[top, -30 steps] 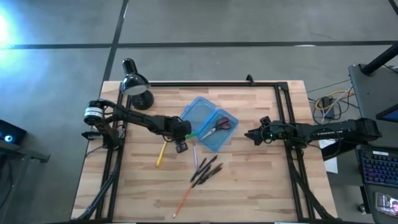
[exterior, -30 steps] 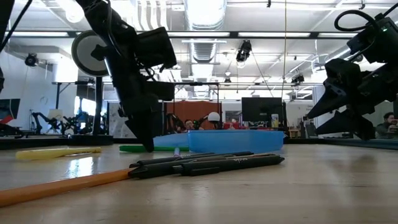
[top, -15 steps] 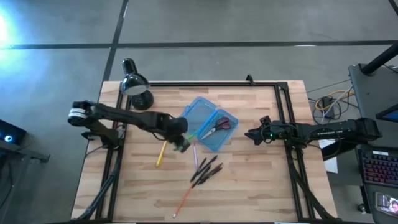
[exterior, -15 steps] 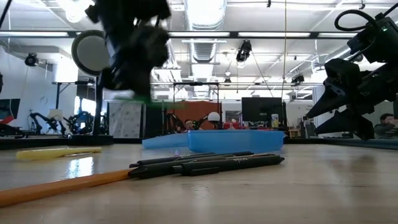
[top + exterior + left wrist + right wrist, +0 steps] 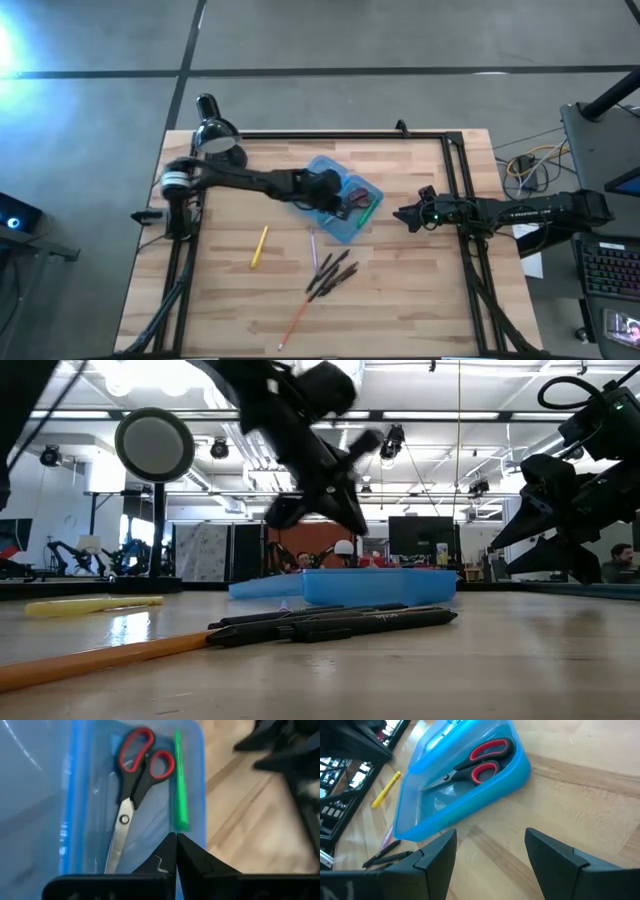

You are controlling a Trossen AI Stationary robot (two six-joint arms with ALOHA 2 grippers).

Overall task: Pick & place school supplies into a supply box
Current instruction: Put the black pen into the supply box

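Farthest to the left of the left gripper [image 5: 327, 190], well apart from it on the bare wood, lies the yellow pen [image 5: 259, 246], not yet collected. The left gripper itself hangs over the open supply box [image 5: 312, 176]. Its fingers meet tip to tip in its wrist view and nothing shows between them, so it appears closed and empty.

Just ahead of those fingertips, inside the box, lie the red-handled scissors [image 5: 134, 785] and, beside them along the box wall, the green pen [image 5: 179, 782]. The right wrist view shows the scissors in the box but not the green pen, but the left wrist view shows clearly where the pen rests. Two items look to be delivered.

Nearer the table's front edge than the gripper, the rest is still out: the pale purple pen [image 5: 313, 248] just outside the box, the cluster of black pens [image 5: 334, 274] beyond it, and the orange pencil [image 5: 295, 323] farthest forward. In the low view the black pens and the orange pencil lie flat on the table in front of the box.

To the right, well apart from the box, the right gripper [image 5: 403, 216] waits near the table's right side, fingers spread wide and holding nothing.

By this count the job is under half done.
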